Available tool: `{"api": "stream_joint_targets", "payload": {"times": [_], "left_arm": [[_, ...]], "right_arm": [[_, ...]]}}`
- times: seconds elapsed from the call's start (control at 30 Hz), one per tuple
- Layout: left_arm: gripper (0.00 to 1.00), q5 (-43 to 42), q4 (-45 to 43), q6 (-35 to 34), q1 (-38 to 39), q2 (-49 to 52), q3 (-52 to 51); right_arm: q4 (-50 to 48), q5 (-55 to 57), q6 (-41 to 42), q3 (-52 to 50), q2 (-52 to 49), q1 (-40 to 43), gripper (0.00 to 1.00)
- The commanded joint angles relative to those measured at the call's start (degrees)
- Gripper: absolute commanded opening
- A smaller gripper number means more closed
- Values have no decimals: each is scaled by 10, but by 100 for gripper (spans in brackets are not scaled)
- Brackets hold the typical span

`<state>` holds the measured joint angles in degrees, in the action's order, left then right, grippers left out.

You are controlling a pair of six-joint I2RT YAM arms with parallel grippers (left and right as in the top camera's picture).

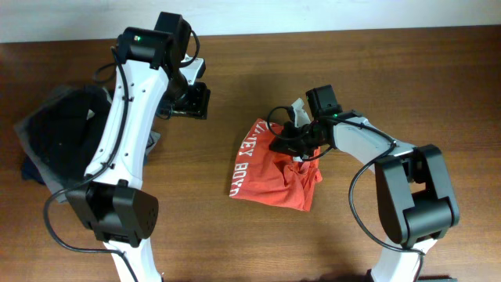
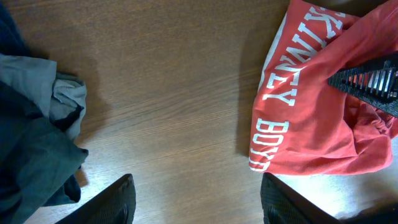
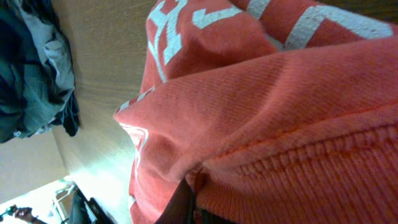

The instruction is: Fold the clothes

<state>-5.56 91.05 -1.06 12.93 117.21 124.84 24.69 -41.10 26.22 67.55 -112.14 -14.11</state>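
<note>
The clothes, a red-orange shirt (image 1: 270, 176) with white lettering, lie crumpled on the wooden table right of centre. My right gripper (image 1: 286, 142) sits on the shirt's upper edge, shut on a ribbed fold of the fabric (image 3: 280, 112), which bunches up against the dark fingers (image 3: 186, 208). My left gripper (image 1: 190, 102) hovers open over bare wood to the left of the shirt. Its two fingers (image 2: 121, 202) stand wide apart with nothing between them. In the left wrist view the shirt (image 2: 311, 130) fills the right side, with the right gripper (image 2: 367, 84) on it.
A pile of dark grey and navy garments (image 1: 59, 133) lies at the table's left, also seen in the left wrist view as a heap (image 2: 31, 143). Bare wood (image 2: 174, 93) separates the pile from the shirt.
</note>
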Motion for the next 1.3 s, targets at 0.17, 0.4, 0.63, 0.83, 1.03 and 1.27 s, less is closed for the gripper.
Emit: {"api": "stream_joint_targets", "payload": {"times": [0.17,0.4,0.63,0.83,1.03,1.27], "left_arm": [[64,2,1,7,-3,-20,6],[64,2,-2,7,-3,-20,6],[64,4,-2,7,-3,-20,6],[69,4,-2,7,-4,-20,6],[70,4,-6,9,-3,-20,6],[71,4,-10,9,-3,-20,6]], "right_arm": [[104,75,-59,1,100,21,4],[203,158,-121,2,160,54,5],[256,173,-140,2,162,55,43],[321,219,-147,2,162,55,47],[340,217,-153,-3,162,42,46],[305,252,-106,-17,160,-24,38]]}}
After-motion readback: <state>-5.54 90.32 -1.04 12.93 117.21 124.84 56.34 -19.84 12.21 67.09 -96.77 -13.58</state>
